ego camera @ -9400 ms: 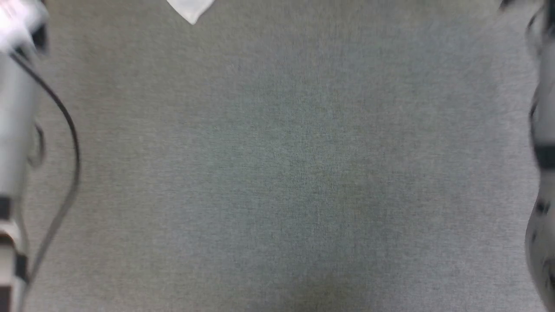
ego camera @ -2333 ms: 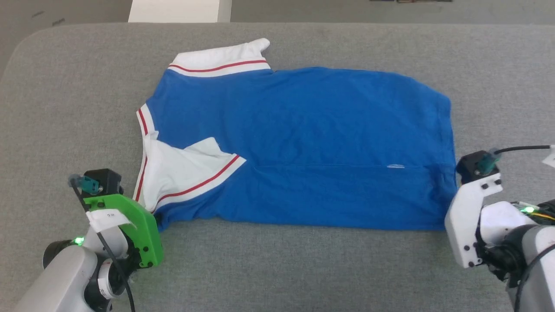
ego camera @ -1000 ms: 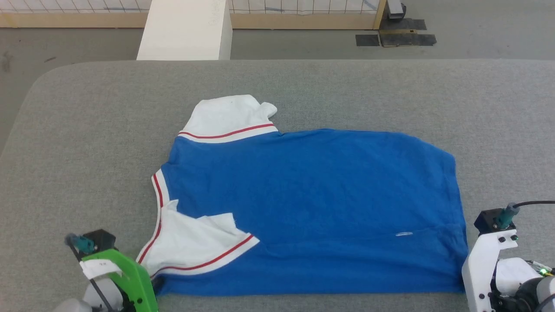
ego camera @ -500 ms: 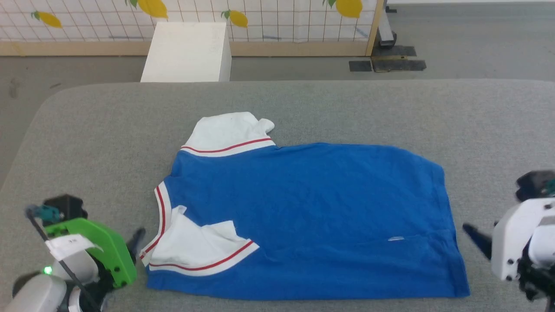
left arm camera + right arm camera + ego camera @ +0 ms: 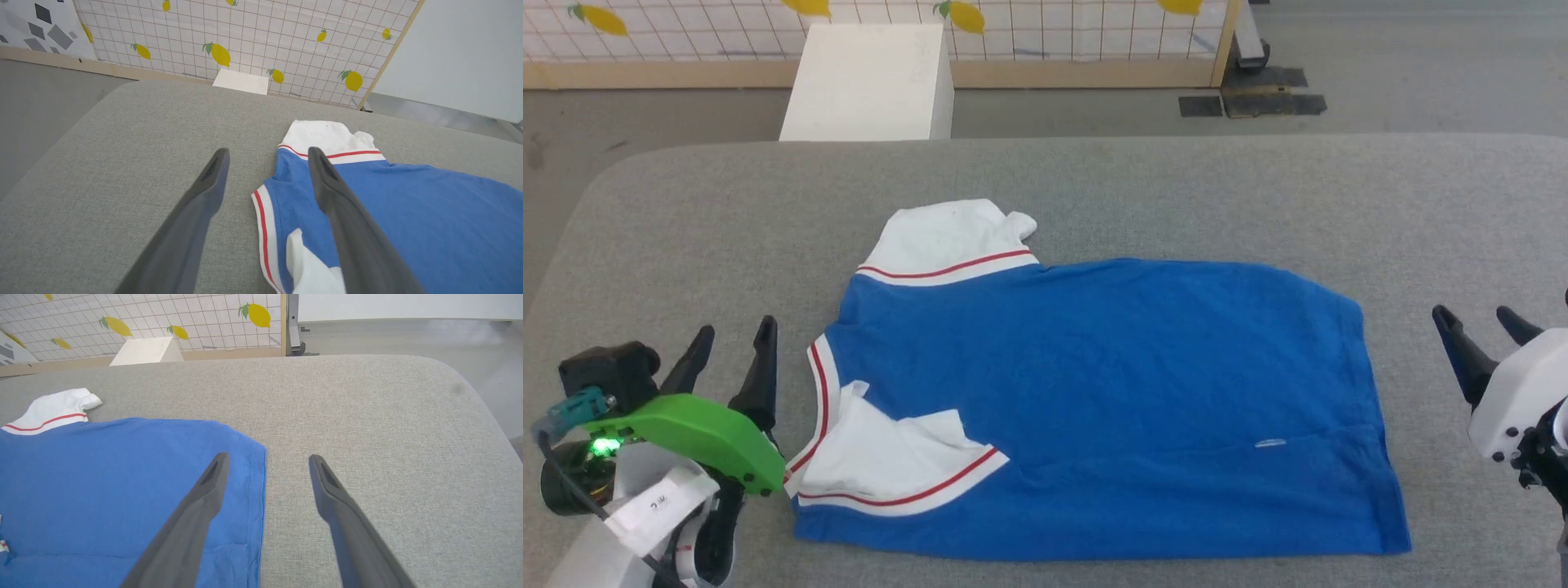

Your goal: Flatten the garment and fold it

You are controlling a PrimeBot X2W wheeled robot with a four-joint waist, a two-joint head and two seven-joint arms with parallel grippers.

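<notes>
**Two corners to pinch, nothing held**

Head view: garment [image 5: 1094, 392] lies spread on the surface [image 5: 1094, 180] between my left claw [image 5: 735, 328] and right claw [image 5: 1470, 314], both wide open and empty.
Left wrist view: striped edge [image 5: 261, 220] just ahead.
Right wrist view: hem [image 5: 255, 490] close. It looks limp, light jersey, so I'd pinch corners.

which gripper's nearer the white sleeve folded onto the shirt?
Left. The left gripper is open just beside the shirt's collar end, close to the folded sleeve. The right gripper is open by the hem, at the shirt's opposite end.
</notes>
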